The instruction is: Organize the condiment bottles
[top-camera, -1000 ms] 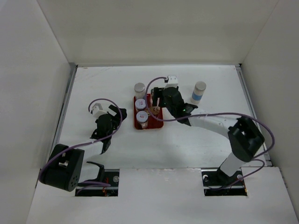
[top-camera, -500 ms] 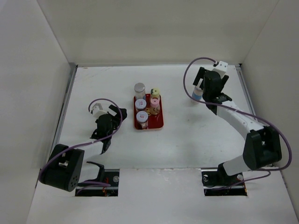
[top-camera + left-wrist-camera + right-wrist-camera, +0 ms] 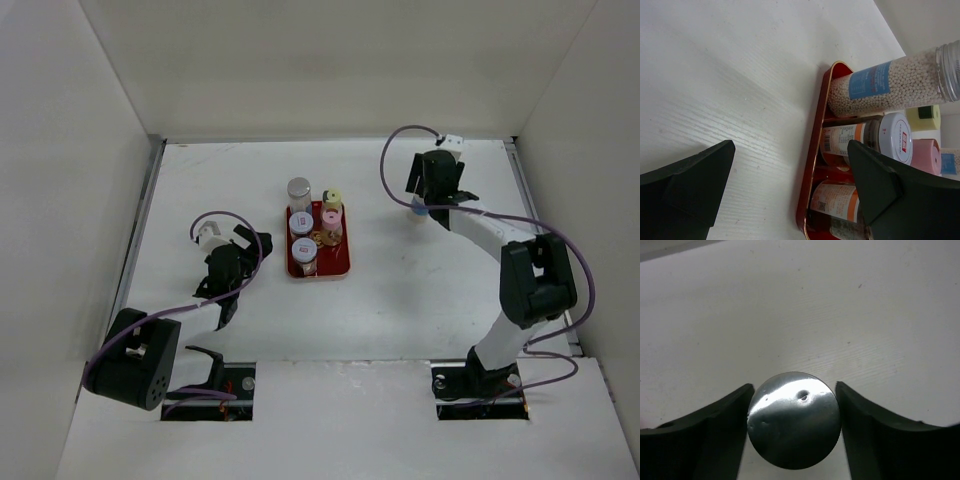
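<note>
**Item:** grey-capped bottle (image 3: 794,426), blue band on the body. Upright at the far right of the table (image 3: 240,180), well apart from the red tray (image 3: 336,260). Only bottle of the six outside the tray.

**Right pincer** (image 3: 795,386): closed on the grey cap, one finger (image 3: 715,435) pressed to each flank, no gap showing in the wrist view. Cap centred between the pads.

**Left pincer** (image 3: 790,150): open, nothing between the fingers, near the tray's left side.

**Tray contents:**
- silver-capped bottle (image 3: 299,190) at the far left corner
- two white-capped bottles (image 3: 301,226) with red marks, in line nearer on the left side
- yellow-capped bottle (image 3: 332,199) and pink-capped bottle (image 3: 332,221) on the right side
- near right corner bare, judged the free place

**Step in hand, as judged:** pick-up of the grey-capped bottle for transfer to the tray.

**Handling notes:**
- Lift straight up before any sideways travel.
- Grip on the cap alone, so likely to swing: keep the wrist vertical and the carry slow.
- Approach the tray from its near right side, clear of the pink cap.
- Lower until the base seats flat, then release.
- Risk: a nudge to a neighbour, toppling the row.
</note>
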Robot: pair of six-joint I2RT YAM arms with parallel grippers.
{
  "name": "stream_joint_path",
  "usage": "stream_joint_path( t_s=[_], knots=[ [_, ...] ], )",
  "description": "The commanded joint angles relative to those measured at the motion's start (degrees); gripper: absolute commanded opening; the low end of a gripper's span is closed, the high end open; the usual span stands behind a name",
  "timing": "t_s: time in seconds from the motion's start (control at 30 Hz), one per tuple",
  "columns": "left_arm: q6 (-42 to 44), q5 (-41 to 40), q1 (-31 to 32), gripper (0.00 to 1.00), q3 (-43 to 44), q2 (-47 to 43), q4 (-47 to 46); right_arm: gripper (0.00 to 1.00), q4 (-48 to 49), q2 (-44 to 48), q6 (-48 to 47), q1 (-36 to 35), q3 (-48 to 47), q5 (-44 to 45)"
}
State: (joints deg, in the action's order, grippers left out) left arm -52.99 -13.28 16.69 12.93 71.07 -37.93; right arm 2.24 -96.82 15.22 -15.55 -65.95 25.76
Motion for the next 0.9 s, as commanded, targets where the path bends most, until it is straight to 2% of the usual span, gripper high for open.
stream_joint_path(
  t_s=[0.0, 0.07, 0.13, 0.3, 0.43, 0.63, 0.87],
  knots=[
    [-0.09, 0.09, 0.06, 1.0, 1.31, 0.12, -2.67, 0.66, 2.24, -1.36, 0.77, 0.31, -2.16, -0.18],
    [-0.01, 0.01, 0.05, 1.0, 1.31, -0.4, -2.67, 0.51, 2.33, 0.91, 1.12, -0.13, -1.03, 0.95],
    [-0.01, -0.52, 0.14, 1.0, 1.22, -0.41, -2.67, 0.46, 3.03, 5.21, 1.47, -2.67, 1.17, 2.36],
    [-0.09, -0.16, -0.12, 1.0, 1.22, -0.49, -2.67, 0.47, 2.59, 15.68, 2.79, -13.21, 6.7, 1.49],
    [-0.18, 0.0, -0.12, 1.0, 1.48, 0.74, -2.67, 0.48, 0.58, 18.5, 3.23, -22.26, 8.12, 1.05],
    [-0.09, -0.79, 0.32, 1.0, 1.75, 0.91, -2.67, 0.49, 3.03, 16.58, 3.32, -31.59, 5.58, 0.61],
    [0.08, -1.23, -0.38, 1.0, 1.05, -0.85, -2.23, 0.51, 3.38, 8.06, 3.23, -35.38, 1.71, -0.18]
  ],
)
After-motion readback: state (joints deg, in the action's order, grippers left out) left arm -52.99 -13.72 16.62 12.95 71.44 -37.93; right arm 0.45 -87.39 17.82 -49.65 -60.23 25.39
